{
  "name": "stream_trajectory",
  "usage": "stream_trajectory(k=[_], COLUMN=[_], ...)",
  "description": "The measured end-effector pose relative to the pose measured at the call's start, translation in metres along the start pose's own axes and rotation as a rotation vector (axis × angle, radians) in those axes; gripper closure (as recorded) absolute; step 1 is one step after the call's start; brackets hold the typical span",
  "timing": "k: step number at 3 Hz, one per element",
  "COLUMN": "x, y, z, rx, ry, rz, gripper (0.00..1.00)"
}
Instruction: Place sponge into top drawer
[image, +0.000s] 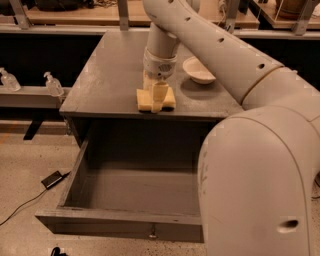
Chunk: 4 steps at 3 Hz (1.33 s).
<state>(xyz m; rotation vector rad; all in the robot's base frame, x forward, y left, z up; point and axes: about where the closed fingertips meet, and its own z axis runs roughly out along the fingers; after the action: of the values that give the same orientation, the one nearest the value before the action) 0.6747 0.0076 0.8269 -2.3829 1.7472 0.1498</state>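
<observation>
The gripper (158, 96) points straight down at the front of a grey cabinet-table (110, 65), right on top of the sponge (143, 100). It overlaps the middle of the sponge from this view, and it cannot be told whether it is clamped on the foam or only lowered around it. Above it, a round white wrist section rises into the robot arm (220, 47), a thick white tube that runs up and to the right, then curves down into the large white robot body (265, 190) filling the lower right of the view.

The sponge is a pale yellow foam block lying flat on the table's top, close to the front edge and a little right of the middle. Its left and right ends show on either side of the gripper. It is not in the drawer.

The top drawer (75, 175) is pulled well out toward the viewer, directly below the sponge. It is dark grey and deep, its floor is bare, and a small metal knob (152, 233) sits on its front panel.

A shallow white bowl (198, 70) stands on the table top to the right of the sponge and farther back, apart from it.

To the left, two clear pump bottles (52, 84) stand on a low shelf. A small black device (51, 179) with a cable lies on the speckled floor beside the drawer.
</observation>
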Motion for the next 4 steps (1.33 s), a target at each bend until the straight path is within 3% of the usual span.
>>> stream_trajectory(k=[1,2,3,4], x=[-0.033,-0.031,0.010,0.025], y=[0.022,0.056,0.103,0.109], z=[-0.029,-0.067,-0.082,-0.080], rx=[-0.030,0.006,0.031,0.039], ry=[-0.131,-0.246,-0.280,-0.278], rz=[-0.055,-0.022,0.087,0.119], gripper=[0.80,1.00,1.00,1.00])
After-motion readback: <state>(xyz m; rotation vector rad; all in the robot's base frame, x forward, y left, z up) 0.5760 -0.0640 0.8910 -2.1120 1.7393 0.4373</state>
